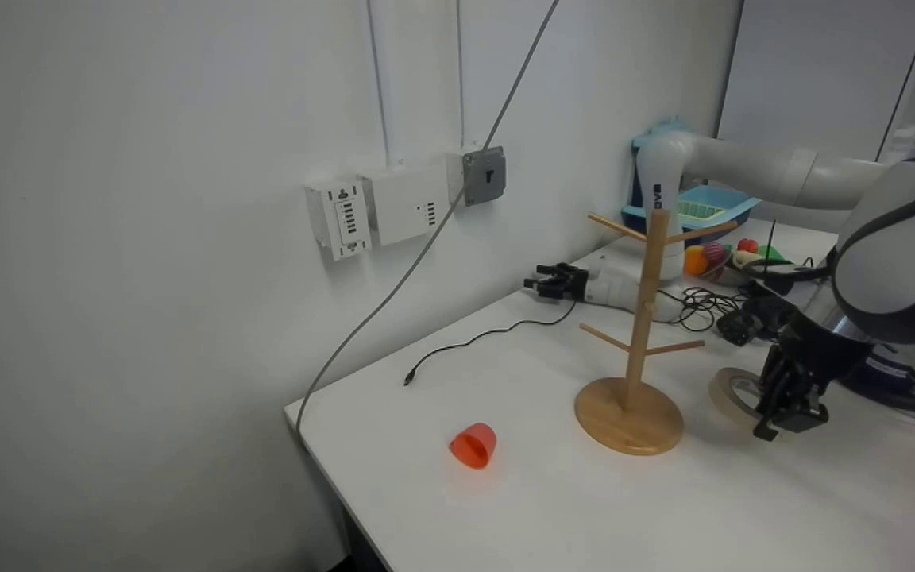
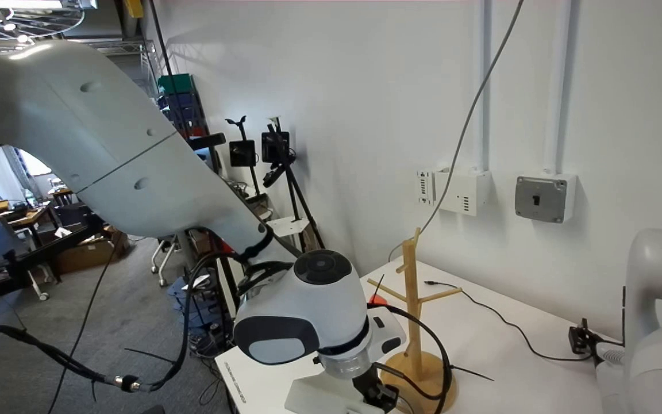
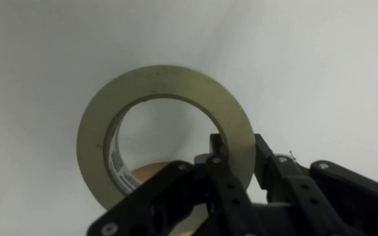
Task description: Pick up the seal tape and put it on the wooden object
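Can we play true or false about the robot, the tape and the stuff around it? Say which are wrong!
The gripper is holding the seal tape. True.
Both fingers are inside the tape's hole. False: one finger is outside it.
The wooden stand is upright on the table. True.
The tape hangs on the stand. False: the gripper has it.
A small orange-red object lies on the table. True.
The stand has no pegs. False: pegs stick out from it.

Dim, slightly blurred wrist view, faint shadows, darker leftward.
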